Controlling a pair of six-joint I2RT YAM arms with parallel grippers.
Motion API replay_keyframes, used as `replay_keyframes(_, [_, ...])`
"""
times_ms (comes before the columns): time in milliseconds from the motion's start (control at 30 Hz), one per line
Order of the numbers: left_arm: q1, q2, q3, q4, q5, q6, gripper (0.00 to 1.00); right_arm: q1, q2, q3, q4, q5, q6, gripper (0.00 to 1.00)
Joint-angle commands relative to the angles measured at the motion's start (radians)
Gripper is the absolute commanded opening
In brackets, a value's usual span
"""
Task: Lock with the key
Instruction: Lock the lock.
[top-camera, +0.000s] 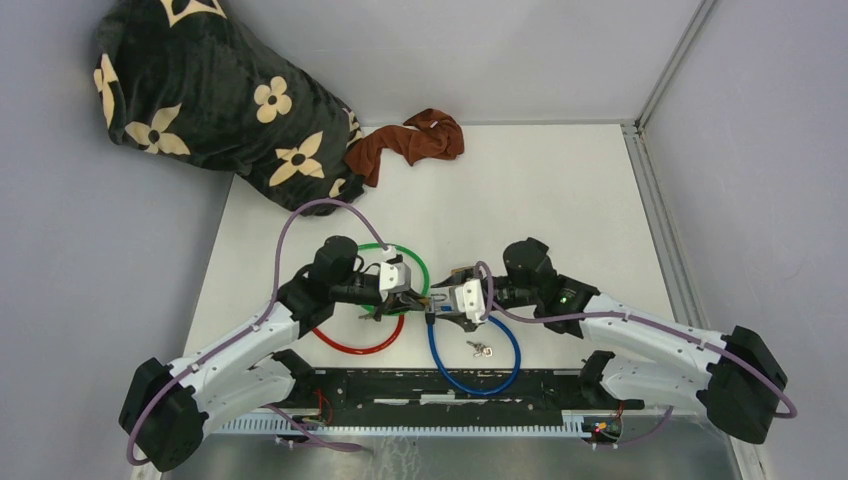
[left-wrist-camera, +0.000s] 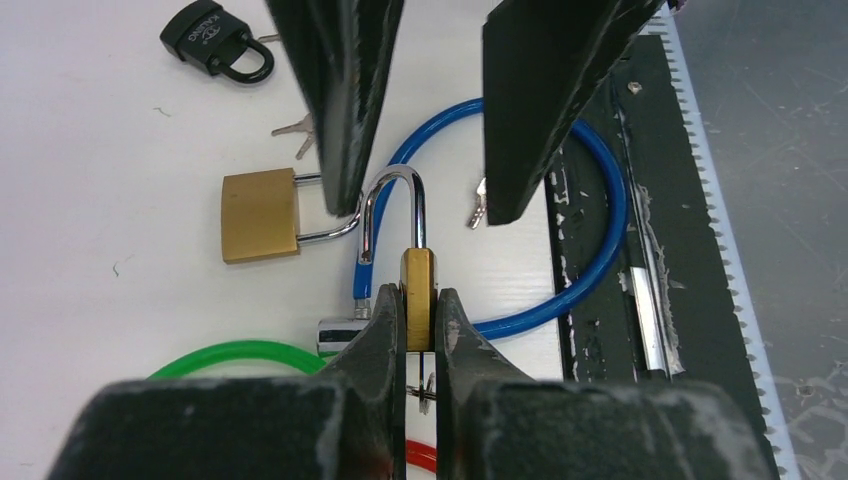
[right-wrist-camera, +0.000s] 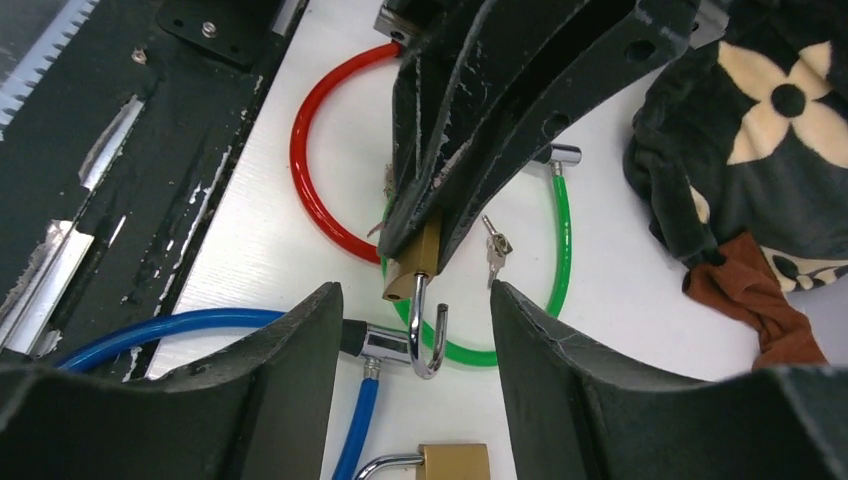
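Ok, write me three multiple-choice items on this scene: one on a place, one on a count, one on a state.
1. The brown cloth lies:
A. on the black rail at the near edge
B. at the far edge of the table, beside the flowered blanket
C. in the table's middle

2. Coloured cable loops on the table:
A. two
B. four
C. three

3. The shackle of the brass padlock in the left claw is:
A. open
B. snapped shut
C. missing

Key:
1 B, the top view shows it at the back, next to the blanket.
2 C, there is one red loop, one green loop and one blue loop.
3 A, one shackle end hangs free of the body.
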Motion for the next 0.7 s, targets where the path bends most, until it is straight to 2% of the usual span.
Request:
replay_keyframes(0, [-0.009, -0.031, 0.053, 0.022, 0.05, -0.034, 0.02, 0.018, 0.067, 0.072, -0.054, 0.096, -0.046, 0.58])
replay_keyframes(167, [-0.01, -0.043, 0.048, 0.021, 0.051, -0.024, 0.02, 0.018, 0.084, 0.09, -0.079, 0.12, -0.012, 0.49])
replay_keyframes(300, [-0.011, -0.036, 0.045, 0.036, 0.047, -0.015, 0.02, 0.018, 0.102, 0.104, -0.077, 0.124, 0.062, 0.24])
replay_keyframes(367, [-0.014, -0.032, 0.043, 0.042, 0.04, -0.017, 0.02, 0.018, 0.12, 0.116, -0.07, 0.101, 0.116, 0.15])
replay_keyframes(433, [-0.019, -0.028, 0.039, 0.043, 0.026, -0.017, 0.02, 0.017, 0.143, 0.123, -0.051, 0.08, 0.178, 0.12])
replay_keyframes(533, [-0.027, -0.03, 0.031, 0.07, 0.004, -0.017, 0.02, 0.018, 0.164, 0.13, -0.023, 0.046, 0.252, 0.01])
replay_keyframes(667, [-0.033, -0.036, 0.021, 0.086, -0.036, -0.021, 0.02, 0.015, 0.15, 0.128, 0.019, 0.043, 0.334, 0.0])
